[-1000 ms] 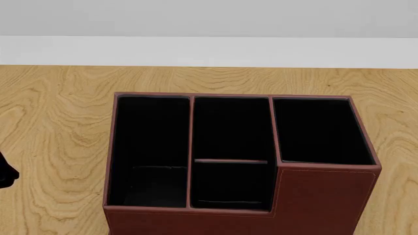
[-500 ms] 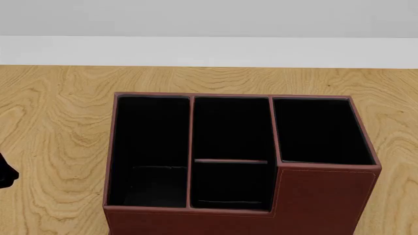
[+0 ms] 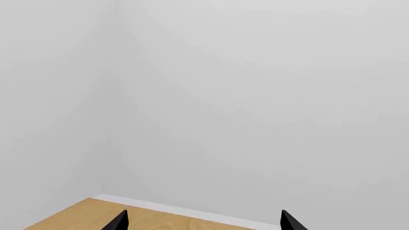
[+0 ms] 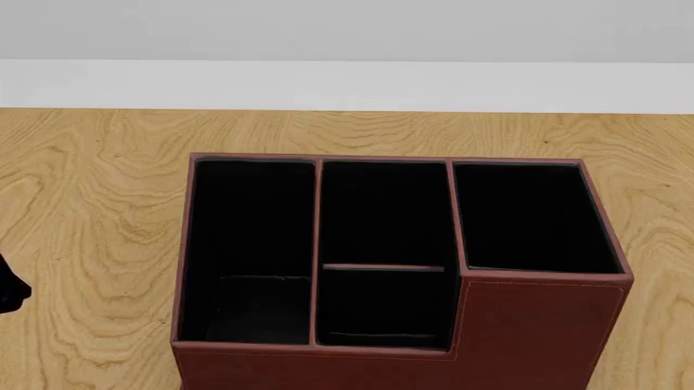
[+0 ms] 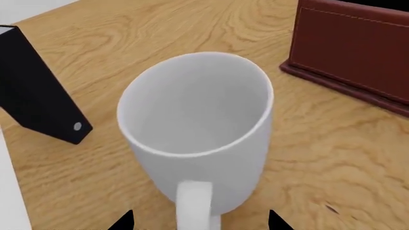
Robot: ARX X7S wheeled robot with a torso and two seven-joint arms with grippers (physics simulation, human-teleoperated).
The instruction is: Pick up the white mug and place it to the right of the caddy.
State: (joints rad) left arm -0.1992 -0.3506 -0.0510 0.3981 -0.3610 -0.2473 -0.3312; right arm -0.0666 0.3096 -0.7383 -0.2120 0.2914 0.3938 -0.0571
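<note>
The white mug stands upright on the wooden table in the right wrist view, with its loop handle turned toward the camera. My right gripper is open, and its two black fingertips sit wide apart on either side of the handle without touching it. A corner of the reddish-brown caddy stands just beyond the mug. In the head view the caddy fills the middle, its black compartments empty, and the mug is out of view there. My left gripper is open and empty, facing a bare wall.
A black part of my left gripper is close beside the mug, on the side away from the caddy. A dark shape shows at the left edge of the head view. A white wall runs behind the table.
</note>
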